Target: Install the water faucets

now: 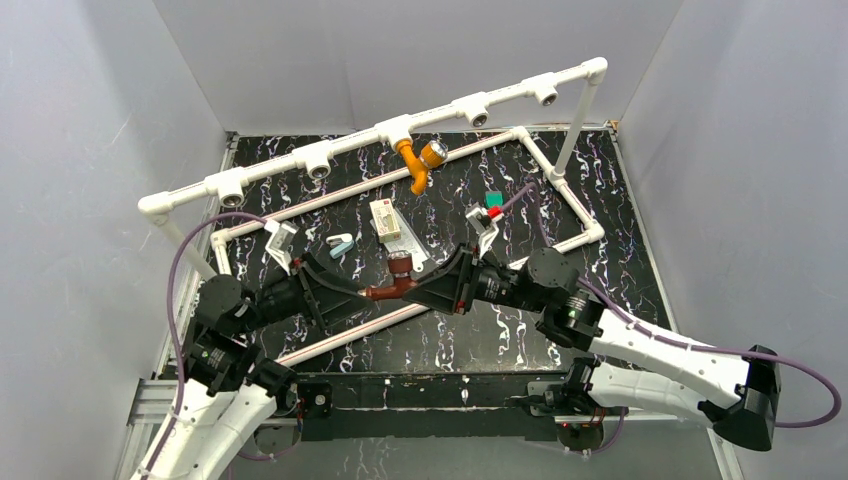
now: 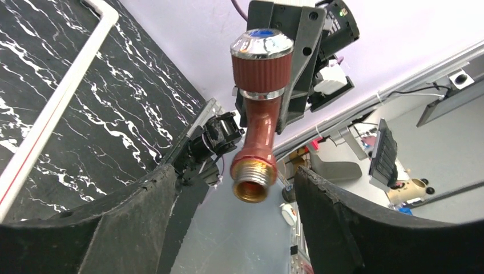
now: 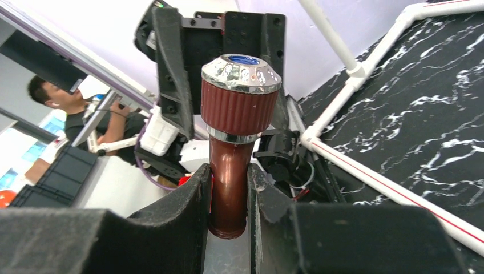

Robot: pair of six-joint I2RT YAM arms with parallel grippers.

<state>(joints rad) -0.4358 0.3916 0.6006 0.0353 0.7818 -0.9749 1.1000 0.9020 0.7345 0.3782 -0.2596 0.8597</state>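
A: Edges, room?
B: Left gripper (image 1: 360, 293) jaws apart either side of brown faucet (image 1: 396, 287), mat (image 1: 620, 300) centre. Right gripper (image 1: 428, 283) clamped on its stem from 3 o'clock. White frame pipe at 6.
A: Obstacles?
B: Box (image 1: 386, 220) near, 12. Orange faucet (image 1: 422, 163) on pipe rail (image 1: 280, 168) beyond. Green piece (image 1: 494, 199) at 1.

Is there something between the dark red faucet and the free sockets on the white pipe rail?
Nothing visible blocks the way. The dark red faucet sits in the shut right gripper; the open left gripper flanks its threaded end without touching. A free socket lies beyond.
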